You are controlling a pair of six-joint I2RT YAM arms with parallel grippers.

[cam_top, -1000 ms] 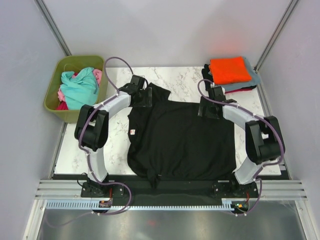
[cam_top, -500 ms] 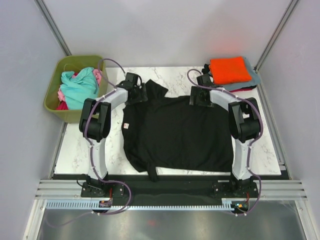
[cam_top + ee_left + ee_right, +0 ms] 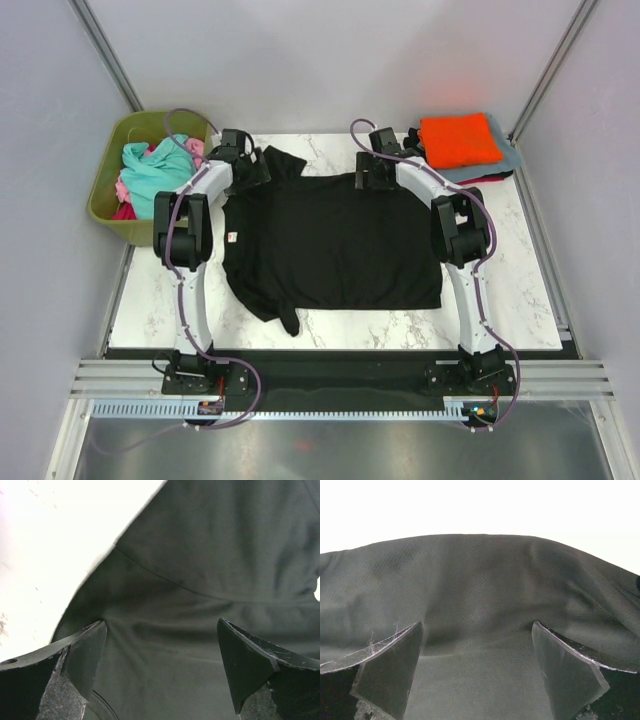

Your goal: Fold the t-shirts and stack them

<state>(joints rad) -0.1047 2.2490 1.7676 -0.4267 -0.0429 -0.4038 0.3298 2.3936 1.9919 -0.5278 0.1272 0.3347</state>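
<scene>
A large black t-shirt (image 3: 330,240) lies spread flat on the marble table, with a small white tag (image 3: 232,237) at its left edge. My left gripper (image 3: 252,172) is over its far left corner by the sleeve. My right gripper (image 3: 372,178) is over its far edge. In the left wrist view the gripper (image 3: 161,622) has its jaws wide apart over black cloth (image 3: 200,555). The right gripper (image 3: 477,625) is likewise open over cloth (image 3: 480,575). A folded stack with an orange t-shirt (image 3: 458,140) on a grey-blue one (image 3: 508,158) sits at the back right.
An olive-green tub (image 3: 105,195) stands on the table's back left corner, holding a teal shirt (image 3: 158,175) and pink cloth (image 3: 195,150). Grey walls enclose the back and sides. Both arms stretch far over the table.
Both arms have reached toward the back of the table. The black shirt slid with them, away from the near edge, and now lies flatter.
</scene>
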